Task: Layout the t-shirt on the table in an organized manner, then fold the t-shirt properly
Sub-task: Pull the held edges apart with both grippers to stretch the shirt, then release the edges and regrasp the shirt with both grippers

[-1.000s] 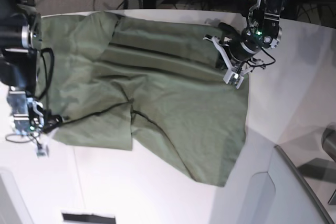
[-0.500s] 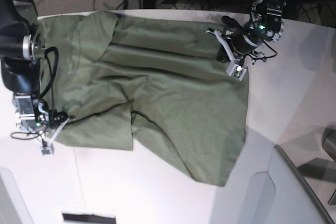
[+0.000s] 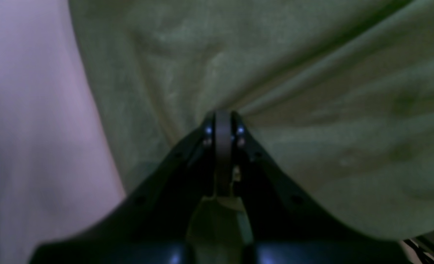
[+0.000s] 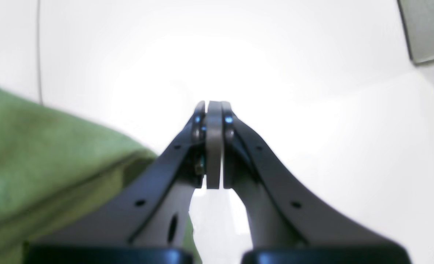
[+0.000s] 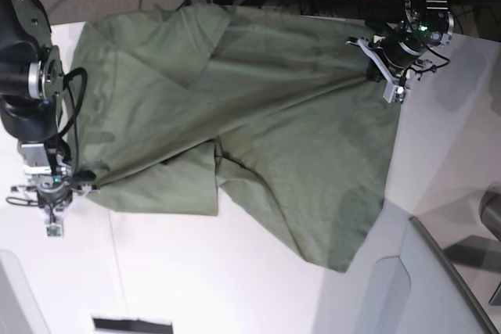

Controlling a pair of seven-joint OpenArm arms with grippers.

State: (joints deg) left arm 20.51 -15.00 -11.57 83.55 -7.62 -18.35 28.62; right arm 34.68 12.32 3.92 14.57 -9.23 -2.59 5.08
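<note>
Olive cotton of the t-shirt point(image 5: 235, 123) lies rumpled across the table point(image 5: 235, 287); left gripper point(image 5: 391, 87) is clenched on its far edge, with folds radiating from the tips; right gripper point(image 5: 53, 213) is closed at the near corner, where any hold is unclear; draw both apart evenly, low, to flatten creases

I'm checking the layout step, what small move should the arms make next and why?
Probably keep drawing apart: the left gripper is shut on the t-shirt, which lies creased with a flap folded under on the table. The right gripper is shut beside the cloth edge.
</note>
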